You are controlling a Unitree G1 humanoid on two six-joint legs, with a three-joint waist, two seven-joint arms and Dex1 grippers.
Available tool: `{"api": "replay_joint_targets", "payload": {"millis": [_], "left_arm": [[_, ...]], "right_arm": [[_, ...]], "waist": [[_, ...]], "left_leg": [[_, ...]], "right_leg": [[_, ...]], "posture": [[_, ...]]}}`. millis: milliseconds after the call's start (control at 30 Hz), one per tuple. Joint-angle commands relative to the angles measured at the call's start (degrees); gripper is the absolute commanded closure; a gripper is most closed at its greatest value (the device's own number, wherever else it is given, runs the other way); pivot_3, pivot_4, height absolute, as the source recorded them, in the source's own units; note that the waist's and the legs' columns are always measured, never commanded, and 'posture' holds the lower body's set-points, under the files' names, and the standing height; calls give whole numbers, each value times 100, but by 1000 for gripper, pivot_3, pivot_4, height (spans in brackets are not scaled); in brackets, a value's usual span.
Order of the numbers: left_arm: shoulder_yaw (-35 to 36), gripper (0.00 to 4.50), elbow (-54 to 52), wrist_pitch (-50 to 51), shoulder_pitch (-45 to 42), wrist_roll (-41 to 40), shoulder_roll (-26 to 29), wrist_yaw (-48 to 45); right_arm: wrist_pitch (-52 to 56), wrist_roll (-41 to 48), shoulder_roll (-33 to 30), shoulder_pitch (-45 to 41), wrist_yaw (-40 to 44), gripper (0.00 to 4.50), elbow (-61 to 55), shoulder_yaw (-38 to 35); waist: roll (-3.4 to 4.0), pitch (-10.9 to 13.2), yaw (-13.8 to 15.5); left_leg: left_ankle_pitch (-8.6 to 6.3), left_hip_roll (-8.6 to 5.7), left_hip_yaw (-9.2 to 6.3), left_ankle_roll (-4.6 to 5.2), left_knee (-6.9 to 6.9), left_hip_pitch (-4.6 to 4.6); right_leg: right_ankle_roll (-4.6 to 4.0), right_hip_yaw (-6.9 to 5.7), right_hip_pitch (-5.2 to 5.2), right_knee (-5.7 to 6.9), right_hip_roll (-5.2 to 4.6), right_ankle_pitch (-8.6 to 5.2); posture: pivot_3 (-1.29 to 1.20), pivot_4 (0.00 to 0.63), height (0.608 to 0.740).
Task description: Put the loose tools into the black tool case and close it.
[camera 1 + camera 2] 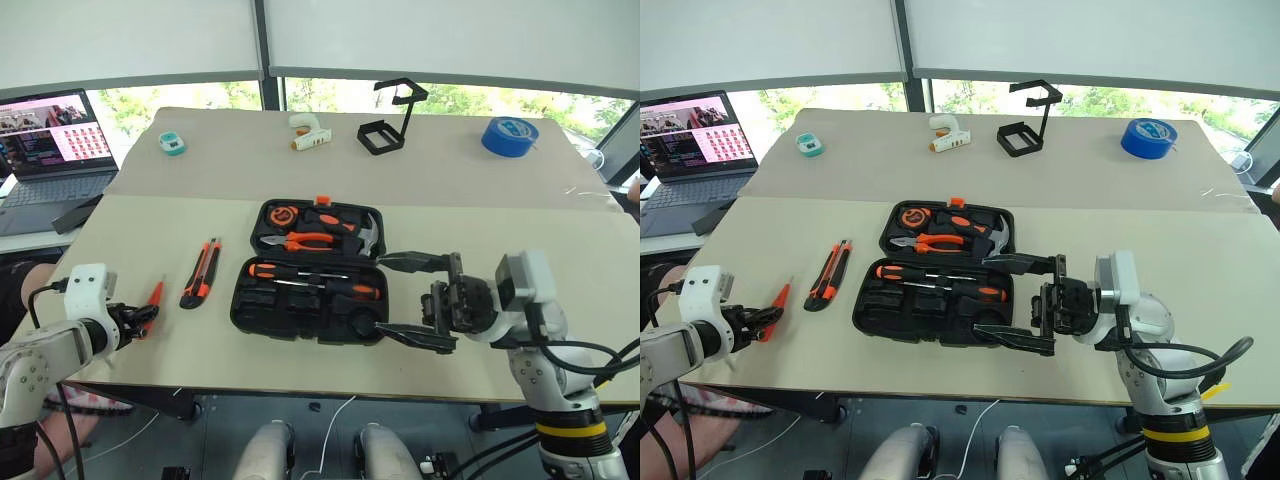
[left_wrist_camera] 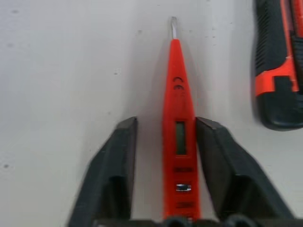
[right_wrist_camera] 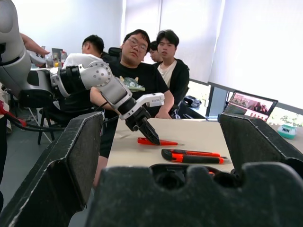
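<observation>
A: What is the left gripper [image 2: 165, 142] doing?
B: At the lower left of the head view, its fingers [image 2: 116, 165] sit either side of the slim orange tester screwdriver [image 2: 177, 123] lying on the table [image 1: 130, 230]. Small gaps show on both sides, so a clamp cannot be confirmed.
A: And the right gripper [image 1: 415, 300]?
B: Spread wide and holding nothing, at the right edge of the open black tool case [image 1: 310, 270], mid-frame.
A: What lies nearby?
B: One orange-black utility knife [image 1: 200, 272] between tester and case. In the upper part: one blue tape roll [image 1: 509, 136], one black wire stand [image 1: 390, 125], one laptop [image 1: 50, 150] at left.
</observation>
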Motion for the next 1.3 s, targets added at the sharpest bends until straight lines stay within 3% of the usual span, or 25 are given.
{"api": "replay_joint_targets", "payload": {"millis": [33,100,167,300,433,533,700,800,1033,1300], "left_arm": [[245,4057,-22,184,318,6,201,-481],[485,4056,-7,71,413,49,569,-929],[491,4056,-214,-560,592,174,1111,-1969],[-185,4056,-395,-2666,294,750,1635,-4001],[-1406,4056,-425,-3211,-885,974,1595,-4987],[-3245,4056,-161,-3482,-2423,2009,1227,-5797],[-4792,4056,852,-3749,-3869,3350,467,-6236],[-5207,4056,1094,-3851,-4185,3770,225,-6441],[-5420,4056,1637,-4227,-4423,4513,-72,-6393],[-5419,4056,1641,-4543,-4321,4829,114,-6913]], "right_arm": [[-74,-61,-137,-17,41,0,-2,-212],[-96,-65,-203,0,45,0,24,-308],[-114,-81,-315,44,59,0,47,-440],[-39,-120,-617,183,12,0,126,-762],[-32,-498,-1137,393,201,0,252,-801],[237,-731,-1469,528,14,0,325,-812],[461,-755,-1516,728,-186,0,156,-816],[376,-774,-1465,934,-155,0,71,-835],[378,-742,-1365,1169,-279,0,-55,-917],[375,-748,-1317,1205,-339,0,-95,-862]], "waist": [[0,0,-3],[-1,0,-31],[-7,4,-63],[-6,5,8],[0,3,84],[-4,5,115],[-12,10,17],[-13,11,-77],[-13,12,-70],[-13,12,-75]], "left_leg": [[0,0,0,1,0,0],[0,1,2,1,0,-3],[1,6,4,1,-1,-11],[7,9,5,-11,-2,-45],[0,10,28,-23,-1,-58],[28,9,39,27,4,-67],[27,21,65,45,35,-86],[21,31,67,54,50,-94],[20,33,65,56,85,-96],[20,31,63,56,94,-95]], "right_leg": [[0,1,-1,0,-1,0],[0,2,-5,0,-2,0],[-1,4,-16,2,0,0],[-14,-4,-48,0,-7,6],[-14,1,-52,-9,-27,9],[-9,-5,-51,-14,-7,11],[7,15,-57,-3,69,19],[8,14,-63,4,86,19],[20,12,-53,13,84,23],[24,12,-50,16,83,25]], "posture": [[0,150,740],[0,150,740],[0,150,740],[0,150,740],[0,150,740],[0,150,740],[0,150,740],[0,150,740],[0,150,740],[0,150,740]]}}
